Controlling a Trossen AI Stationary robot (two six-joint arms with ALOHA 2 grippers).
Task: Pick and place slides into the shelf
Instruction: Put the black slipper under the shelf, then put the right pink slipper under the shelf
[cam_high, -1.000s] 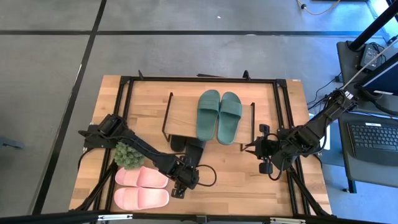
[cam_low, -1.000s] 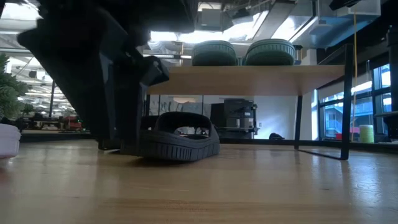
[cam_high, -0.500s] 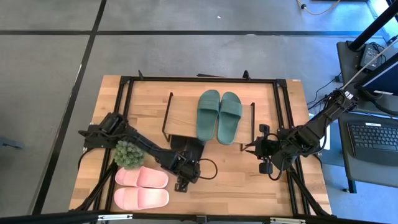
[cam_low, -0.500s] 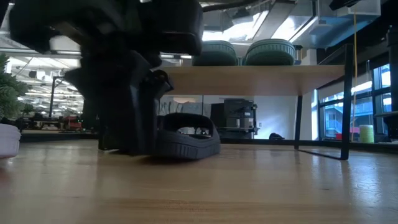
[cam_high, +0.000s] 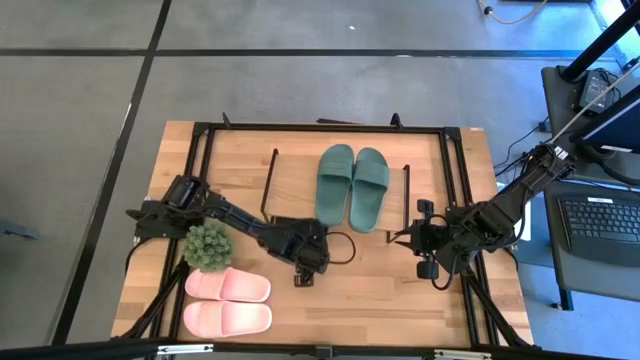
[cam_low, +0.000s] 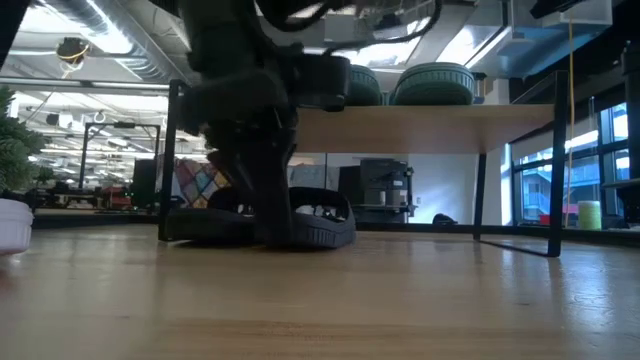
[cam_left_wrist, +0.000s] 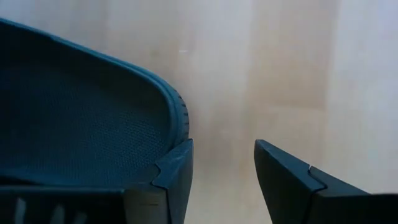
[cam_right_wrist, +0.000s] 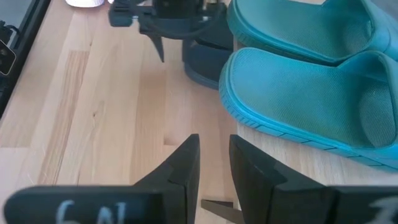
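The dark green slides (cam_high: 352, 187) lie side by side on the shelf's wooden top board (cam_low: 420, 128). The black slides (cam_low: 318, 218) rest on the table under the shelf's near left side, partly hidden by my left arm. The pink slides (cam_high: 228, 301) lie flat near the table's near left corner. My left gripper (cam_high: 303, 268) is open and points down at the near end of a black slide (cam_left_wrist: 81, 118); bare table shows between its fingers (cam_left_wrist: 222, 149). My right gripper (cam_high: 415, 240) waits by the shelf's right side, open by a narrow gap (cam_right_wrist: 214, 158). My left gripper comes from above, pointing down. One finger (cam_left_wrist: 177, 171) stands right at the rim of the black slide's end (cam_left_wrist: 177, 115), and the other stands over bare table. I cannot tell whether the finger touches the rim.
A small potted plant (cam_high: 208, 246) stands just beyond the pink slides, beside my left arm. The shelf's thin black legs (cam_low: 556, 170) stand on the table, whose black frame (cam_high: 200, 140) runs along the edges. Bare wood (cam_high: 380, 290) lies toward the near edge.
My left gripper has moved from near the pink slides toward the table's far edge, up to the black slides under the shelf, turning as it went. The right black slide has shifted farther back under the shelf; the green and pink slides have stayed in place.
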